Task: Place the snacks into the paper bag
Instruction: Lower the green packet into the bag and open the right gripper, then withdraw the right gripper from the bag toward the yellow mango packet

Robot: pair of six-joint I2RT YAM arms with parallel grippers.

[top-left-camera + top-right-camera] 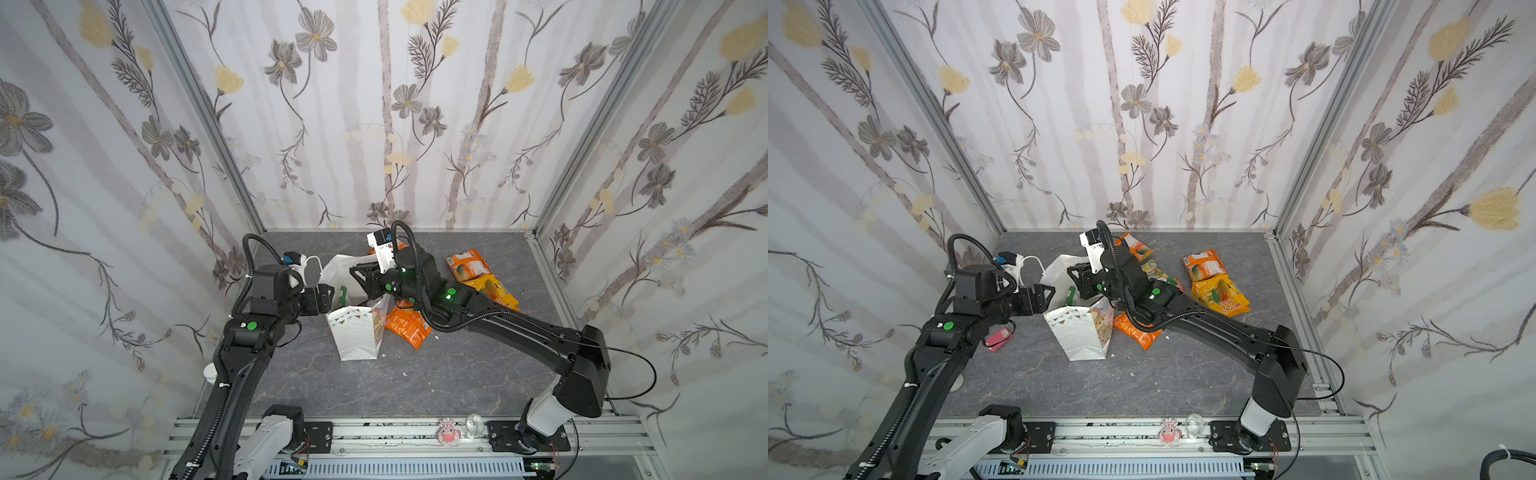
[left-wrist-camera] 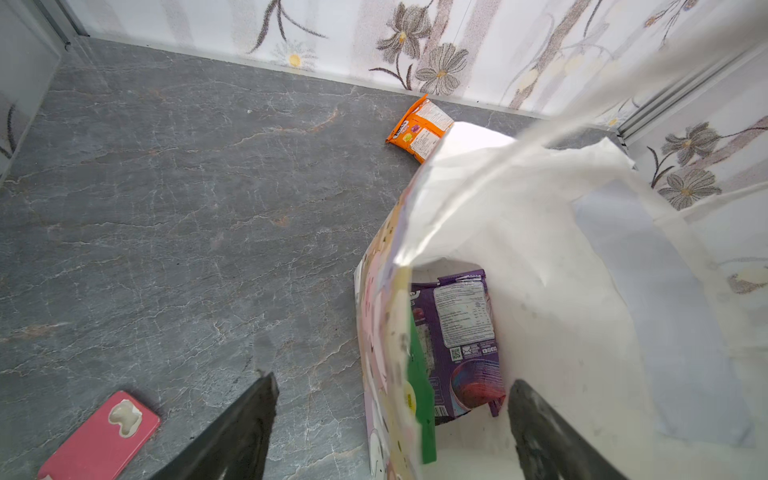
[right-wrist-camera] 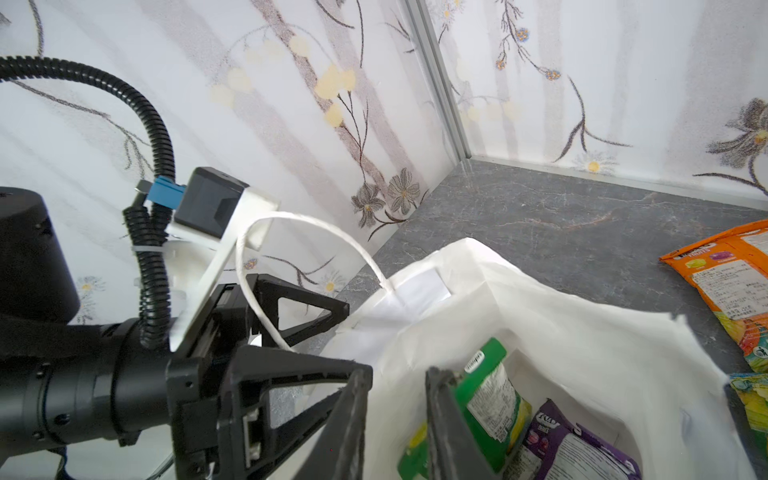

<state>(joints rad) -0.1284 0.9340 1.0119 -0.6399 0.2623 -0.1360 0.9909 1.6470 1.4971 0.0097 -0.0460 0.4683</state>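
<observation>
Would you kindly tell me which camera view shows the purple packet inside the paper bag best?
The left wrist view: the purple packet lies inside the paper bag with its label facing the camera. The right wrist view catches only part of it, cut off by the frame. In both top views it is hidden inside the bag.

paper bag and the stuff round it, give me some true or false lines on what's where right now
1. The bag stands upright, mouth open. True.
2. The bag is empty. False: a purple packet and a green packet are inside.
3. A pink case lies on the table, outside the bag. True.
4. Every orange packet is bagged. False: orange packets lie on the table.
5. The left gripper is shut. False: its jaws stand apart, one either side of the bag's wall.
</observation>
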